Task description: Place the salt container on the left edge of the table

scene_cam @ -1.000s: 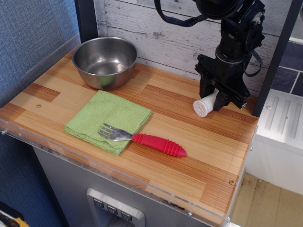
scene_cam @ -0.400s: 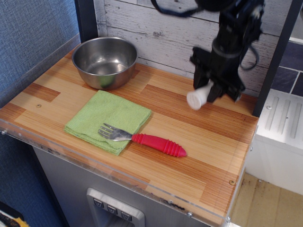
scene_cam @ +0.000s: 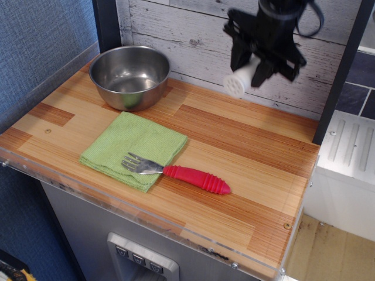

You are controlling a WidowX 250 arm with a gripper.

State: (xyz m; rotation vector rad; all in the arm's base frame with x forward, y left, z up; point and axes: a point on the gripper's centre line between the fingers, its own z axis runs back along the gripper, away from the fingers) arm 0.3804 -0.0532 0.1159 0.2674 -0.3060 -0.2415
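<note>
Salt container [scene_cam: 239,82] hangs high over the table [scene_cam: 246,152], well right of the bowl [scene_cam: 129,76], clamped sideways in the gripper [scene_cam: 258,65] with its jaws shut on the body, perforated end outward, likely to clear everything in transit. One bowl, one green cloth [scene_cam: 133,149], one red-handled fork [scene_cam: 179,171] lie below.
</note>
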